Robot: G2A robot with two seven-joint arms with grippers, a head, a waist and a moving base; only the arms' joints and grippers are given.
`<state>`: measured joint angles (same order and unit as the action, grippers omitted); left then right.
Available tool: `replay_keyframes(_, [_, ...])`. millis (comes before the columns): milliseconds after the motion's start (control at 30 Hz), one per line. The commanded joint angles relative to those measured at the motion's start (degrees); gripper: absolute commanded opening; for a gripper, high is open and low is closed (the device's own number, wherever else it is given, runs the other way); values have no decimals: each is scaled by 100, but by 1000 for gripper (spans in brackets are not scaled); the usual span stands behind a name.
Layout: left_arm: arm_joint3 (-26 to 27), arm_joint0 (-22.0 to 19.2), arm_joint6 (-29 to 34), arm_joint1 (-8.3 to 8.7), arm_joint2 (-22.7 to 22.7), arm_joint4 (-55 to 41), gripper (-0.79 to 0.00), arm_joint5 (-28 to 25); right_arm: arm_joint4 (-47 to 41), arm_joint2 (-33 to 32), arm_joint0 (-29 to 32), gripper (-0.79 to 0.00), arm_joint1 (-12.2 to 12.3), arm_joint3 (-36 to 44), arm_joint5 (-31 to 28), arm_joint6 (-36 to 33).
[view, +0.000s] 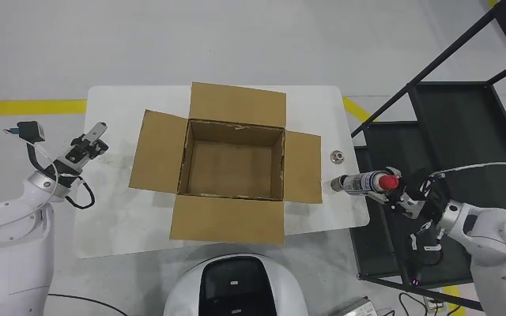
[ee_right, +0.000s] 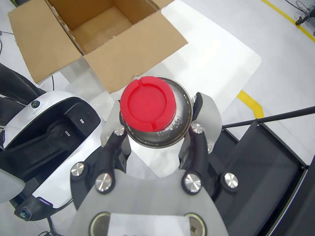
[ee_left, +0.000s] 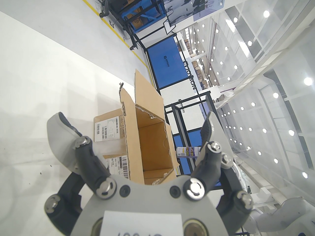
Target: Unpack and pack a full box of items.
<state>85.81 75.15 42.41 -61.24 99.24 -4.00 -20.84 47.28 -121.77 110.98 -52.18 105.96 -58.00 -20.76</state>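
Note:
An open cardboard box (view: 235,159) sits mid-table with all flaps spread; its inside looks bare (ee_right: 98,26). My right gripper (view: 398,192) is shut on a spray can (view: 362,182) with a red cap (ee_right: 147,104), held cap up at a tilt over the table's right edge, beside the box's right flap. The can also appears in the left wrist view (ee_left: 188,152) beyond the box (ee_left: 147,138). My left gripper (view: 92,142) stands open with nothing between its fingers, above the table's left side, apart from the box's left flap.
A small round metal piece (view: 335,156) lies on the white table (view: 316,103) right of the box. A black metal rack (view: 443,150) stands close off the table's right edge. Bare tabletop lies left of the box.

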Motion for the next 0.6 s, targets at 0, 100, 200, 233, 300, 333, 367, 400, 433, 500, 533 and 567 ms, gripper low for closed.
replay_keyframes(0, [0,0,0,0,0,0,0,0,-504,-28,-43,-785,59,173,56,-431])
replay_keyframes(100, [0,0,0,0,0,0,0,0,-1223,47,-141,-785,145,455,334,-1072])
replay_keyframes(200, [0,0,0,0,0,0,0,0,-1686,162,-290,-785,227,739,624,-1663])
replay_keyframes(233, [0,0,0,0,0,0,0,0,-1841,215,-350,-785,251,814,705,-1808])
replay_keyframes(300, [0,0,0,0,0,0,0,0,-2079,300,-487,-785,295,924,855,-2053])
replay_keyframes(333, [0,0,0,0,0,0,0,0,-2121,330,-532,-785,308,943,902,-2127])
replay_keyframes(367, [0,0,0,0,0,0,0,0,-2121,330,-532,-785,308,943,902,-2127])
replay_keyframes(400, [0,0,0,0,0,0,0,0,-2121,330,-532,-785,308,943,902,-2127])
replay_keyframes(433, [0,0,0,0,0,0,0,0,-2121,330,-532,-785,308,943,902,-2127])
replay_keyframes(500, [0,0,0,0,0,0,0,0,-2121,330,-532,-785,308,943,902,-2127])
replay_keyframes(533, [0,0,0,0,0,0,0,0,-2121,330,-532,-785,308,943,902,-2127])
replay_keyframes(567, [0,0,0,0,0,0,0,0,-2121,330,-532,-785,308,943,902,-2127])
